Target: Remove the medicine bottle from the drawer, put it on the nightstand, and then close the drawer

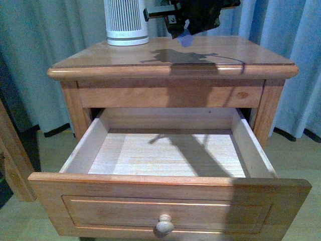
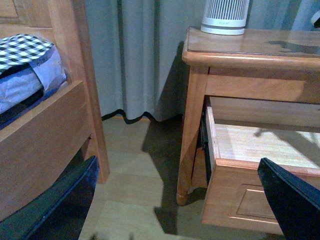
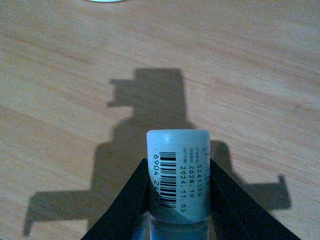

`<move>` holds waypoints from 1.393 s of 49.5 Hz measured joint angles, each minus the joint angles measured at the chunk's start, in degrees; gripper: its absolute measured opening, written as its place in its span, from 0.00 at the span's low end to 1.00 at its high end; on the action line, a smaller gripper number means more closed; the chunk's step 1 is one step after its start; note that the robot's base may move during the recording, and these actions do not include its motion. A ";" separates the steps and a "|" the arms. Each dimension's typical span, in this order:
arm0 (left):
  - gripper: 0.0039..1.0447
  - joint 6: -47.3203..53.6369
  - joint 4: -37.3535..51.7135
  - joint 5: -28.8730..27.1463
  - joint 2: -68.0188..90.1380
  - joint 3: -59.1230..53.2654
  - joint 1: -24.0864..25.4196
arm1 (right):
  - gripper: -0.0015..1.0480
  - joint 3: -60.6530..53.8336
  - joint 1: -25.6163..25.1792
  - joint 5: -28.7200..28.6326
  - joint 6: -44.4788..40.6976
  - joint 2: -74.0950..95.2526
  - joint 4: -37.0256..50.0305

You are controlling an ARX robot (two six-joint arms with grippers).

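Observation:
My right gripper (image 3: 177,185) is shut on the medicine bottle (image 3: 178,175), a small white bottle with a barcode label, held between both black fingers above the nightstand top (image 3: 240,75). In the front view the right gripper (image 1: 186,31) hangs over the back of the nightstand (image 1: 170,68), the bottle's end (image 1: 186,39) showing below it, its shadow on the top. The drawer (image 1: 170,201) stands pulled out, its pale inside bare. My left gripper (image 2: 180,200) is open, held back in front of the nightstand, off to its left.
A white ribbed appliance (image 1: 126,22) stands at the back left of the nightstand top. A plain wooden rail runs above the drawer. A bed frame post (image 2: 87,85) with bedding stands left of the nightstand. Curtains hang behind.

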 joint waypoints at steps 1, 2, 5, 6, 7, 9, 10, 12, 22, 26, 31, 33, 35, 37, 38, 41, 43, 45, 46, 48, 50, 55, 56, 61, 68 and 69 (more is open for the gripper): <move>0.94 0.00 0.00 0.00 0.00 0.00 0.00 | 0.28 -0.52 -0.07 -0.04 0.02 0.00 0.35; 0.94 0.00 0.00 -0.02 0.00 0.00 0.00 | 0.28 -1.20 -0.20 -0.04 0.00 0.00 0.72; 0.94 0.00 0.00 0.00 0.00 0.00 0.00 | 0.28 -3.41 -0.63 -0.07 0.00 -0.02 2.12; 0.94 0.00 0.00 0.00 0.00 0.00 0.00 | 0.28 -4.00 -0.76 -0.07 0.00 -0.02 2.43; 0.94 0.00 0.00 0.00 0.00 0.00 0.00 | 0.28 -4.85 -0.96 -0.11 -0.02 -0.02 3.02; 0.94 0.00 0.00 0.00 0.00 0.00 0.00 | 0.28 -5.64 -1.31 -0.31 -0.02 -0.26 4.02; 0.94 0.00 0.00 0.00 0.00 0.00 0.00 | 0.28 -6.03 -1.42 -0.31 -0.02 -0.39 4.33; 0.94 0.00 0.00 0.00 0.00 0.00 0.00 | 0.28 -6.51 -1.70 -0.35 -0.02 -0.52 5.03; 0.94 0.00 0.00 0.00 0.00 0.00 0.00 | 0.50 -7.34 -2.75 -1.46 0.00 -0.55 7.41; 0.94 0.00 0.00 0.00 0.00 0.00 0.00 | 0.61 -7.61 -2.80 -1.84 0.09 -0.55 8.28; 0.94 0.02 0.00 0.00 0.00 0.00 0.00 | 0.74 -7.65 -2.78 -2.25 0.37 -0.55 9.31; 0.94 0.00 0.00 0.00 0.00 0.00 0.00 | 0.82 -7.87 -2.73 -2.73 0.72 -0.63 10.08; 0.94 0.00 0.00 0.00 0.00 0.00 0.00 | 0.88 -8.26 -2.67 -3.08 0.90 -0.98 10.67; 0.94 0.00 0.00 0.00 0.00 0.00 0.00 | 0.93 -8.74 -2.62 -3.37 0.94 -1.40 11.10; 0.94 0.00 0.00 0.00 0.00 0.00 0.00 | 0.94 -8.90 -2.60 -3.45 1.01 -1.51 11.21; 0.94 0.00 0.00 0.00 0.00 0.00 0.00 | 0.94 -9.68 -2.49 -4.13 1.40 -2.54 11.93; 0.94 0.00 0.00 0.00 0.00 0.00 0.00 | 0.93 -10.49 -2.47 -4.50 1.55 -3.67 12.48; 0.94 0.00 0.00 0.00 0.00 0.00 0.00 | 0.93 -11.13 -2.47 -4.90 1.81 -4.76 12.94; 0.94 0.00 0.00 0.00 0.00 0.00 0.00 | 0.93 -11.72 -2.47 -5.22 2.10 -5.64 13.35; 0.94 0.00 0.00 0.00 0.00 0.00 0.00 | 0.93 -12.72 -2.47 -5.73 2.49 -7.08 13.99; 0.94 0.00 0.00 0.00 0.00 0.00 0.00 | 0.93 -14.32 -2.49 -6.29 2.93 -9.40 14.84; 0.94 0.00 0.00 0.00 0.00 0.00 0.00 | 0.93 -18.45 -2.80 -7.41 4.17 -14.91 16.59; 0.94 0.00 0.00 0.00 0.00 0.00 0.00 | 0.93 -19.71 -2.91 -8.04 4.68 -16.46 17.18; 0.94 0.00 0.00 0.00 0.00 0.00 0.00 | 0.93 -26.91 -3.72 -10.08 6.58 -23.89 19.98; 0.94 0.00 0.00 0.00 0.00 0.00 0.00 | 0.90 -41.07 -5.05 -12.37 8.57 -35.54 25.00; 0.94 0.00 0.00 0.00 0.00 0.00 0.00 | 0.88 -42.29 -5.14 -12.63 8.63 -36.44 25.38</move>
